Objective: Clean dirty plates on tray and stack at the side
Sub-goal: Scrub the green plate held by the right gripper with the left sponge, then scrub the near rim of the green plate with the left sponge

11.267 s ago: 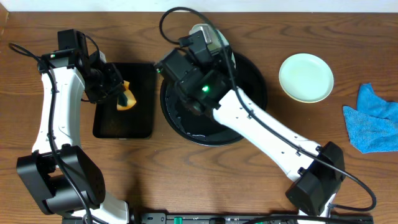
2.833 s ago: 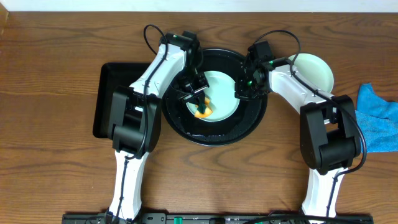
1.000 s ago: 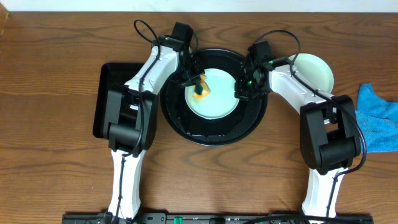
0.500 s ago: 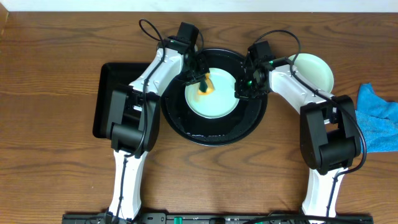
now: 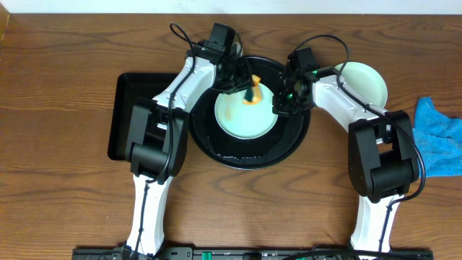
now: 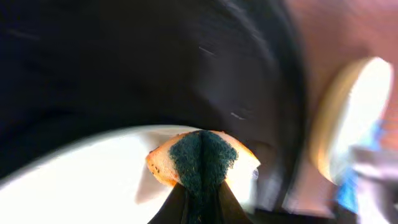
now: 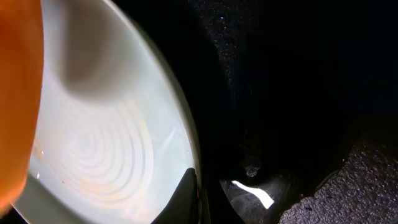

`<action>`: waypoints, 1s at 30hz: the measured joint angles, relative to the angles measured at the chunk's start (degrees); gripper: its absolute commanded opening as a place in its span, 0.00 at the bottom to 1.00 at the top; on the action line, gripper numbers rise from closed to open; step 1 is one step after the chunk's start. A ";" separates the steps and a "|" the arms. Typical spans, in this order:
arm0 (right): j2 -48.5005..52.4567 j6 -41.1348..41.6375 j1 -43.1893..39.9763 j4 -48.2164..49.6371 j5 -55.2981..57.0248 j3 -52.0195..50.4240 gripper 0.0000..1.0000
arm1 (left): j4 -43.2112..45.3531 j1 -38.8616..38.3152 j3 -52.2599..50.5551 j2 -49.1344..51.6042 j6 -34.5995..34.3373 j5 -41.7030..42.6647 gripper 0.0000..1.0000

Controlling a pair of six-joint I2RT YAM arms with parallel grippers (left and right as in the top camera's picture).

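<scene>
A pale mint plate (image 5: pixel 242 119) lies in the round black tray (image 5: pixel 245 153), with a faint brownish tinge on its left part. My left gripper (image 5: pixel 244 85) is shut on an orange sponge (image 5: pixel 252 94) with a dark green scouring face, over the plate's upper middle. The left wrist view shows the sponge (image 6: pixel 202 155) pinched in that gripper (image 6: pixel 200 190) above the plate (image 6: pixel 74 180). My right gripper (image 5: pixel 280 107) is shut on the plate's right rim. In the right wrist view its fingers (image 7: pixel 189 193) clamp the plate (image 7: pixel 106 137) edge against the tray (image 7: pixel 292 74).
A second pale plate (image 5: pixel 361 83) sits on the table right of the tray, partly behind my right arm. A blue cloth (image 5: pixel 437 137) lies at the right edge. A rectangular black tray (image 5: pixel 126 123) lies left of the round tray.
My left gripper has carried the sponge from the plate's upper left to its upper middle. The right gripper stays on the plate's rim.
</scene>
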 measured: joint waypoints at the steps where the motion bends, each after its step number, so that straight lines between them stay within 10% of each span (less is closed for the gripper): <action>1: 0.00 0.00 0.00 0.00 -0.02 0.00 0.01 | -0.04 0.07 0.15 0.00 0.04 2.08 0.07; 8: 0.00 -0.02 0.00 -0.02 -0.02 0.00 0.01 | -9.86 3.28 0.66 -3.85 2.54 7.39 0.08; 19: 0.00 -0.02 0.00 -0.02 0.00 -0.02 0.01 | -44.02 4.87 1.84 -19.10 8.44 -9.16 0.07; 30: 0.00 -0.02 0.00 -0.04 0.00 0.00 0.01 | -42.01 0.83 -15.41 -17.99 15.69 -3.54 0.08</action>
